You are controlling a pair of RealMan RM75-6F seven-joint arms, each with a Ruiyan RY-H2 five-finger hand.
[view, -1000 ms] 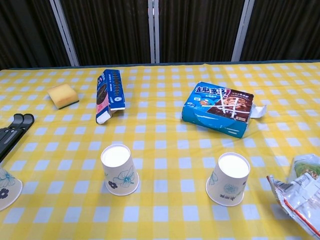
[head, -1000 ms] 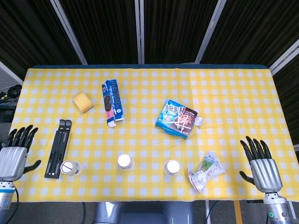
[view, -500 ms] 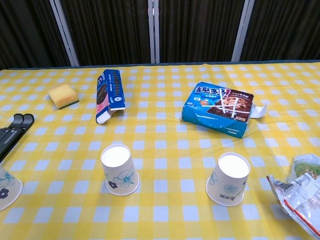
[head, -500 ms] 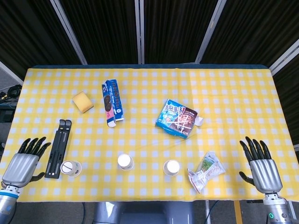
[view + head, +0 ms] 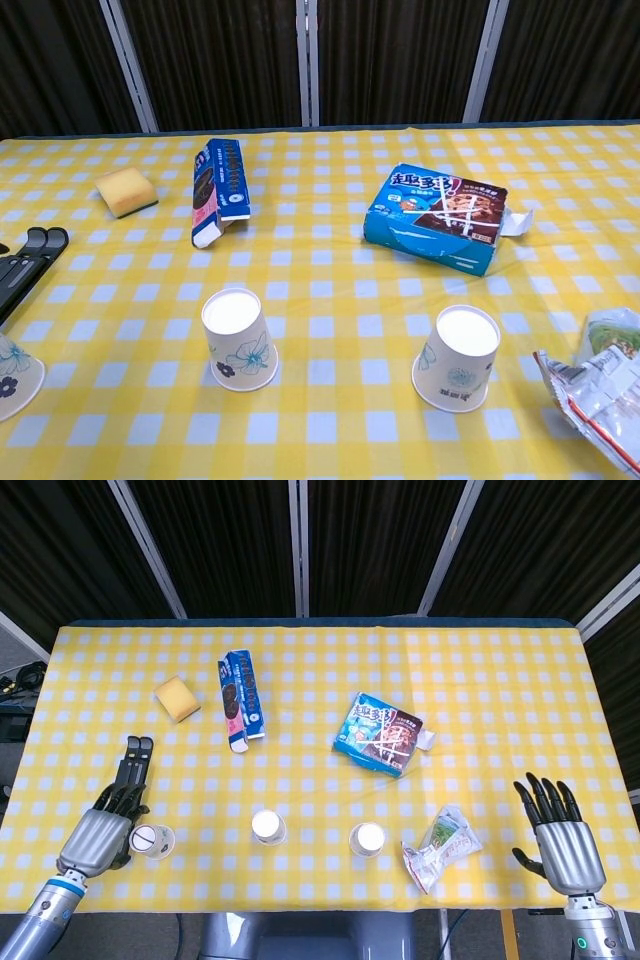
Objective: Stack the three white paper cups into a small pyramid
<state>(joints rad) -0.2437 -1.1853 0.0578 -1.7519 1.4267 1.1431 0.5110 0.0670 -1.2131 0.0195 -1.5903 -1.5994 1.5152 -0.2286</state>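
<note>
The fingers of the left hand (image 5: 98,832) are spread and empty over the black folding stand (image 5: 131,763), just beside the leftmost paper cup (image 5: 152,839). The right hand (image 5: 562,838) is held splayed, grasping nothing, near a crumpled snack wrapper (image 5: 438,848). The middle cup (image 5: 239,338) and right cup (image 5: 458,358) are seen upside down, apart, on the checkered tablecloth (image 5: 480,680).

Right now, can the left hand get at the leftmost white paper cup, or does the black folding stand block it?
Probably yes. The left hand is open beside the leftmost white paper cup, with nothing between them. The black folding stand lies under the hand, not in its way.
</note>
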